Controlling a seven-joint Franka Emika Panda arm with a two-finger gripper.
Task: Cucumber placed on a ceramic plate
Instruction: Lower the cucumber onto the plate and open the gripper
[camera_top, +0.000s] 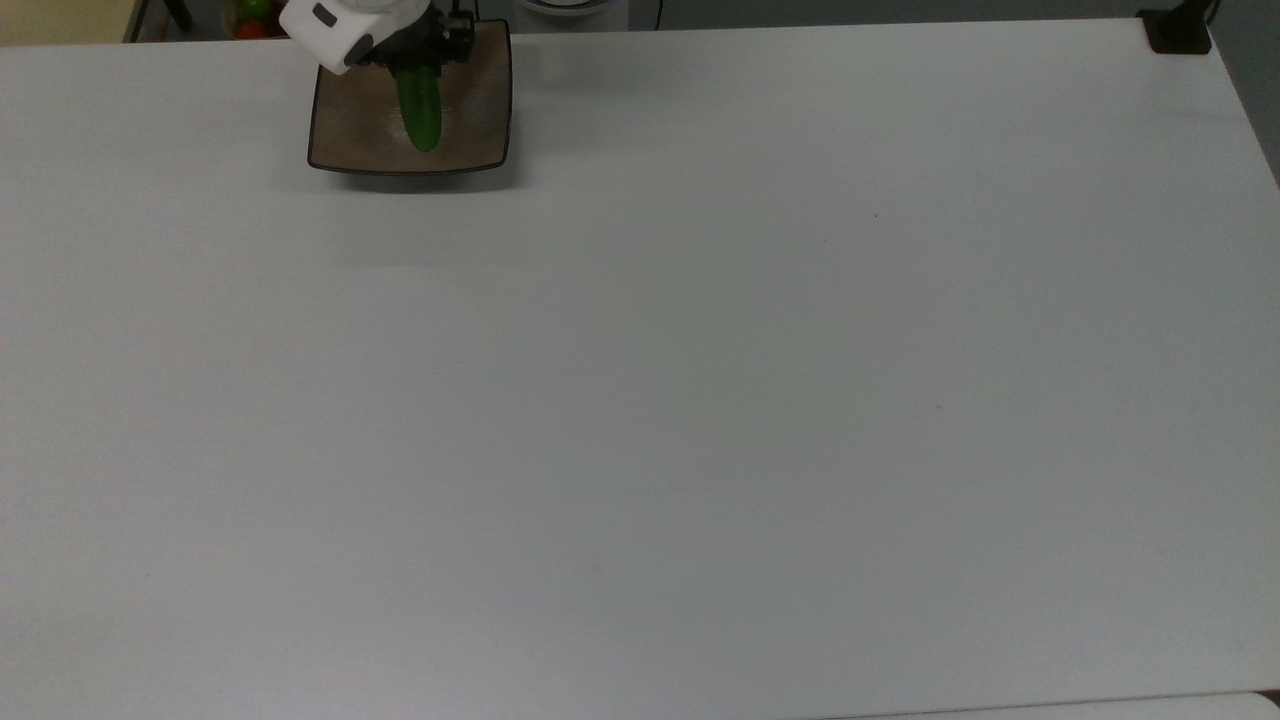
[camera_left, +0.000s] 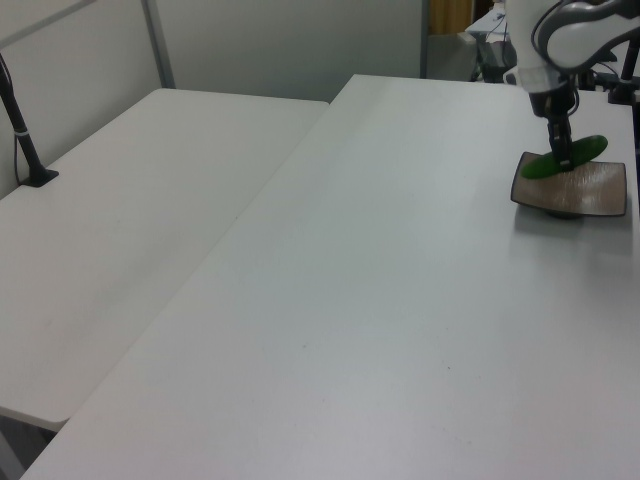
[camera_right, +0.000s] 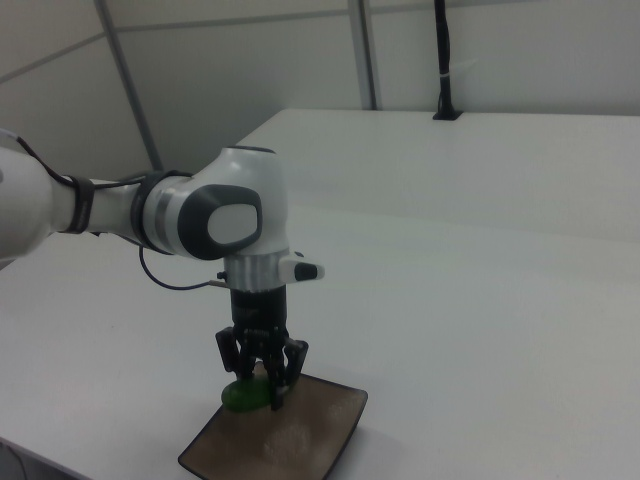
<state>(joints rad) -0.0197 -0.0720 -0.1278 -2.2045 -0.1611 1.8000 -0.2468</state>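
One cucumber (camera_top: 419, 112) is clamped between the closed fingers of the gripper (camera_top: 415, 62), which holds it near the cucumber's middle. The cucumber is held over the middle of the ceramic plate (camera_top: 480, 120); the left view shows it (camera_left: 566, 156) raised slightly above the plate surface (camera_left: 590, 190), tilted, with one end reaching past the plate's far rim. Whether its lower end touches the plate cannot be told. In the right view the gripper (camera_right: 262, 385) points straight down over the plate's far-left corner (camera_right: 310, 435), with the cucumber (camera_right: 245, 394) seen end-on below the fingers. The plate sits near the far left edge of the white table (camera_top: 700, 400) in the top view. A second white table (camera_left: 120, 230) stands beside it on the left view's left.
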